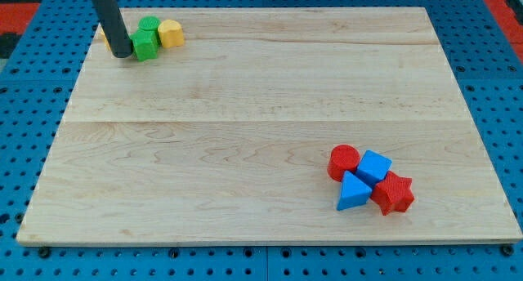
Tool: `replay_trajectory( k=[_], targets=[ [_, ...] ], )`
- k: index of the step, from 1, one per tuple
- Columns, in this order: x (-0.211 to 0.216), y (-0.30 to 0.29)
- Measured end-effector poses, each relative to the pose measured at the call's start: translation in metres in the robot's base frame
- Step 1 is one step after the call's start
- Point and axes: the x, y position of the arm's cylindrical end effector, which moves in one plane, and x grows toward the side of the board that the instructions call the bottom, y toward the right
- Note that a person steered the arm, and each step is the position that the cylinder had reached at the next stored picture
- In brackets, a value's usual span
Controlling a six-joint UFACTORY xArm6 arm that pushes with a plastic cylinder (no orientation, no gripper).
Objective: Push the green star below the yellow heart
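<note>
At the view's top left corner of the wooden board (245,134), my tip (122,55) rests against the left side of the green star (145,46). A second green block (149,25) sits just above the star, and the yellow heart (171,33) lies to its upper right, touching the cluster. No jaws exist on this rod. Judgement: the star needs pushing rightward, to beneath the heart.

Red cylinder (343,161), blue cube (374,166), blue triangle (352,192) and red star (394,193) cluster touching at the board's (245,150) lower right.
</note>
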Motion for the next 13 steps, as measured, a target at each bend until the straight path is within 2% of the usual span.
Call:
replay_trajectory(
  k=[2, 4, 5, 6, 7, 9, 10, 11, 12, 13],
  targets=[
    [0.000, 0.002],
    [0.067, 0.026],
    [0.079, 0.060],
    [0.078, 0.124],
    [0.042, 0.197],
    [-0.026, 0.213],
    [-0.028, 0.213],
    [-0.005, 0.185],
    [0.022, 0.091],
    [0.015, -0.034]
  ],
)
